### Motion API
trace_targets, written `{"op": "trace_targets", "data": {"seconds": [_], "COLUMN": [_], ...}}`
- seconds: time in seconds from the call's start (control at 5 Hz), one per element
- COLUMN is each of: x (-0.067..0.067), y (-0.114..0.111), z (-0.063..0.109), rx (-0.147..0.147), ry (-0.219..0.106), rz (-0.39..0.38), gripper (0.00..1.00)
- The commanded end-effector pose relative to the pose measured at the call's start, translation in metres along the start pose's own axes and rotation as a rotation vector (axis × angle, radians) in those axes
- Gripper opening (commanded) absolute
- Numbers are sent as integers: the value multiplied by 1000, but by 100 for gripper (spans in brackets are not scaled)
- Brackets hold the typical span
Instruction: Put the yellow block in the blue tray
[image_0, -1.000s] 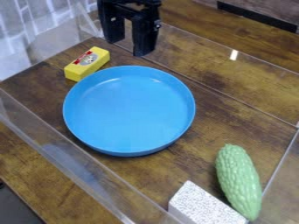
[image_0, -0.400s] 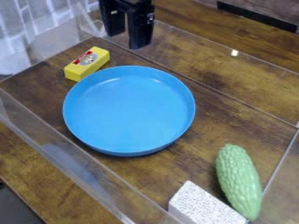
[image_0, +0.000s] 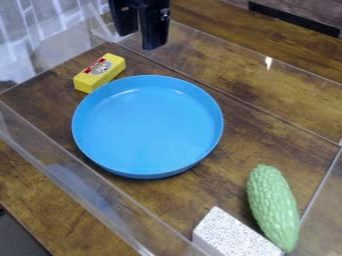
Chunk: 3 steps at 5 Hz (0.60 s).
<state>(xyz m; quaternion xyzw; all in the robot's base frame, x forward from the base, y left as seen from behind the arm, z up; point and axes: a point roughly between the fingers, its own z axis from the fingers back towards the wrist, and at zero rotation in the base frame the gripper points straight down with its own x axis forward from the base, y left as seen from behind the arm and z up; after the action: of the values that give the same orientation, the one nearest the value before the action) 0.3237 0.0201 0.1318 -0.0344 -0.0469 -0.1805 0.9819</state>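
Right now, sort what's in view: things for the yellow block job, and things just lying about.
For the job:
- yellow block
- blue tray
- open gripper

Just lying about:
- green bumpy vegetable
- white speckled block

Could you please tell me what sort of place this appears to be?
It looks like a robot test bench, perhaps in a lab: a dark gripper hangs over a wooden tabletop, with clear plastic-like panels around a few props.
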Motion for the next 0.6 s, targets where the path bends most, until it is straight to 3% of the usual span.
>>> {"op": "trace_targets", "data": {"seconds": [0.0, 0.2, 0.4], "x": [8, 21, 19], "y": [6, 10, 12], "z": [22, 20, 22], "rx": [34, 24, 17], "ry": [-82, -93, -83], "rz": [11, -39, -17], "gripper": [100, 100, 100]}}
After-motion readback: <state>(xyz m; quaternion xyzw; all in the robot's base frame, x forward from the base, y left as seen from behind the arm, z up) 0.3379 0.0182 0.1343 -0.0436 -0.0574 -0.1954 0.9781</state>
